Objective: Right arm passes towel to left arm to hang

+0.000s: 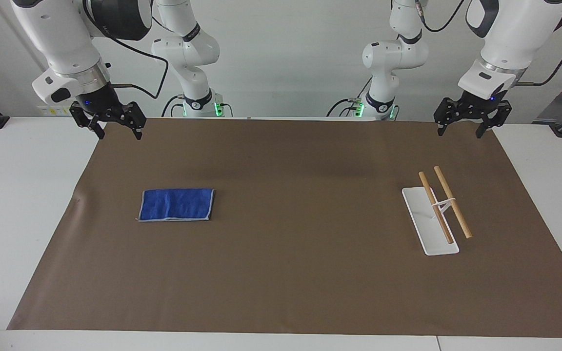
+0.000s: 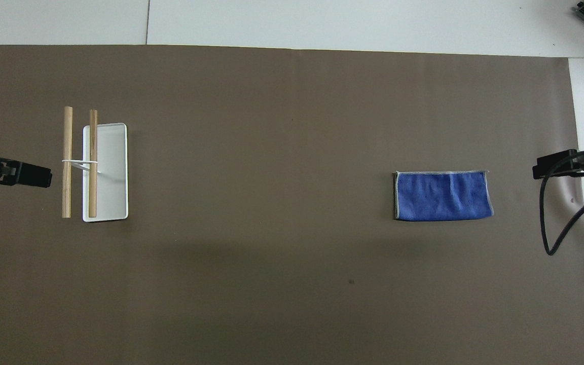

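Note:
The blue towel (image 1: 177,204) lies flat and folded on the brown mat, toward the right arm's end of the table; it also shows in the overhead view (image 2: 442,195). My right gripper (image 1: 120,134) is open and empty, raised over the middle of the mat's side at that end, apart from the towel; its tip shows in the overhead view (image 2: 550,167). My left gripper (image 1: 460,131) is open and empty, raised over the mat's mid-side at the left arm's end; its tip shows in the overhead view (image 2: 33,175). Both arms wait.
A white rack (image 1: 430,226) with two wooden rods (image 1: 452,201) stands on the mat toward the left arm's end, also in the overhead view (image 2: 112,172). The brown mat (image 1: 291,253) covers most of the white table. A black cable (image 2: 558,223) hangs from the right arm.

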{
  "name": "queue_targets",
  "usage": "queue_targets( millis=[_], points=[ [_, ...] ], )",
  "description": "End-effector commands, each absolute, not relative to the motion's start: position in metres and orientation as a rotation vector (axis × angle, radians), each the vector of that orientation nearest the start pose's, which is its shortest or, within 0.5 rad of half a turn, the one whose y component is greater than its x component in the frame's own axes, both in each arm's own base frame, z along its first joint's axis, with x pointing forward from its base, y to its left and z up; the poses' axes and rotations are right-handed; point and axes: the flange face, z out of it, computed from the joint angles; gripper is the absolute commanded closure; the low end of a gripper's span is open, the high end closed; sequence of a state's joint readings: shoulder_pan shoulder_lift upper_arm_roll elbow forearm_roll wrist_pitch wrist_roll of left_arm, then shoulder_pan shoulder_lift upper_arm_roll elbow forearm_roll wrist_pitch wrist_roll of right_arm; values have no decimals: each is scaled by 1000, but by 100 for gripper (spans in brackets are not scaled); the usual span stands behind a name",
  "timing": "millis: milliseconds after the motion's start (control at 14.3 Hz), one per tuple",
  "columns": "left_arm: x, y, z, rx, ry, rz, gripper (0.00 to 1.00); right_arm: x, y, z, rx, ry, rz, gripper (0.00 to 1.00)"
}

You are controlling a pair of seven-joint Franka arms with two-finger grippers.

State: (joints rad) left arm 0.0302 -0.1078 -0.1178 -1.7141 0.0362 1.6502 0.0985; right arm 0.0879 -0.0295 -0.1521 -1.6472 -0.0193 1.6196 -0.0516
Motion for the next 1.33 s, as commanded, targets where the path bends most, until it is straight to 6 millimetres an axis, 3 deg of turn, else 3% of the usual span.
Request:
queue_targets(
  millis=[0, 1258],
  points=[
    [519, -45, 622, -3088, 282, -91, 0, 544, -40, 611, -3166, 61, -2, 0],
    [518, -47, 622, -3086, 308, -81, 0, 535, -42, 600, -3169, 47, 28, 0]
  ],
)
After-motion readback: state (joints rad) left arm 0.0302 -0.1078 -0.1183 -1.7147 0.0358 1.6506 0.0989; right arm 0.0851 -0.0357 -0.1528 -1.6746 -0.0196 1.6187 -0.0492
